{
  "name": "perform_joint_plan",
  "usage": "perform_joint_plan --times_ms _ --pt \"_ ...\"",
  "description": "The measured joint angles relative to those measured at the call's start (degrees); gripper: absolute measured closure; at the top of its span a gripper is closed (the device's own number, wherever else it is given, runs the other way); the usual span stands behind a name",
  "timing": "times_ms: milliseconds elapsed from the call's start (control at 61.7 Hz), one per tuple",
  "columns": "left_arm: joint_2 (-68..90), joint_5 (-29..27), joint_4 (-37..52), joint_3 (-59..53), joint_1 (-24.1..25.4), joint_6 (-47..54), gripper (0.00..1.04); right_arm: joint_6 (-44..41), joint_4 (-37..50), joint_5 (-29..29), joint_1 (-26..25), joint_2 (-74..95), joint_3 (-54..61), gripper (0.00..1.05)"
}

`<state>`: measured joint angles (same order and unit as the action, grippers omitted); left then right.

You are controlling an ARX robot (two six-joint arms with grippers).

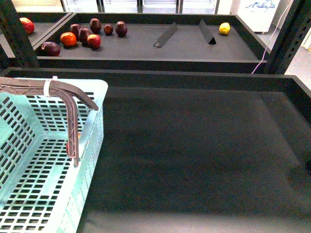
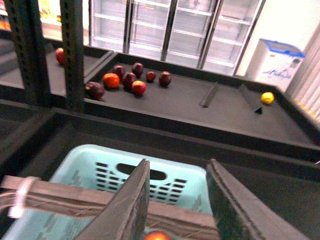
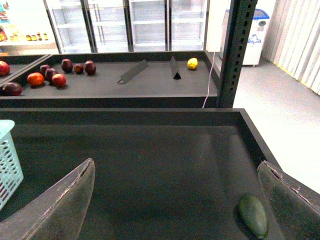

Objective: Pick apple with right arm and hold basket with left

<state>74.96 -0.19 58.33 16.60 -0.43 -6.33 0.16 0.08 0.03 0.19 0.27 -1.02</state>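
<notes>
The pale mint-blue basket (image 1: 29,194) stands at the lower left of the near tray, its two brown handles (image 1: 68,97) tied together with a white band. My left gripper (image 2: 178,162) is open just above the handles (image 2: 75,200), with the basket's far wall (image 2: 165,175) showing between its fingers. A red-orange round thing (image 2: 157,235) peeks out under the handles; I cannot tell what it is. A round red apple (image 1: 26,24) lies alone on the back left shelf, also in the left wrist view (image 2: 60,55). My right gripper (image 3: 176,165) is open and empty over the near tray. Neither gripper shows in the front view.
Several small dark red and orange fruits (image 1: 85,35) are grouped on the back tray, with two black dividers (image 1: 165,36) and a yellow lemon (image 1: 224,28). A green oval fruit (image 3: 252,215) lies beside my right gripper's finger. Dark shelf posts (image 1: 17,34) stand at both sides.
</notes>
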Motion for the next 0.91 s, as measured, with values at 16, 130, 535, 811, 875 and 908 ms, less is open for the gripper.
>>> perform_joint_plan --times_ms 16,130,535,811,875,908 --pt "-0.68 0.0 -0.15 -0.77 0.13 0.94 0.8 0.0 0.0 0.0 0.0 0.0 0.02 0.09" --pt "-6.84 0.17 -1.86 -5.49 0.2 4.52 1.01 0.0 0.0 -0.02 0.0 0.0 0.0 0.09" --pt "-21.59 0.2 -8.41 -13.79 0.2 5.49 1.01 0.0 0.0 0.02 0.0 0.0 0.0 0.09" --pt "-35.5 0.2 -20.35 -15.74 0.2 5.66 1.01 0.0 0.0 0.0 0.0 0.0 0.0 0.09" --pt "-38.42 0.2 -22.86 -15.74 0.2 5.68 1.01 0.0 0.0 0.02 0.0 0.0 0.02 0.09" --pt "-40.02 0.2 -24.26 -15.76 0.2 5.68 1.01 0.0 0.0 0.02 0.0 0.0 0.0 0.09"
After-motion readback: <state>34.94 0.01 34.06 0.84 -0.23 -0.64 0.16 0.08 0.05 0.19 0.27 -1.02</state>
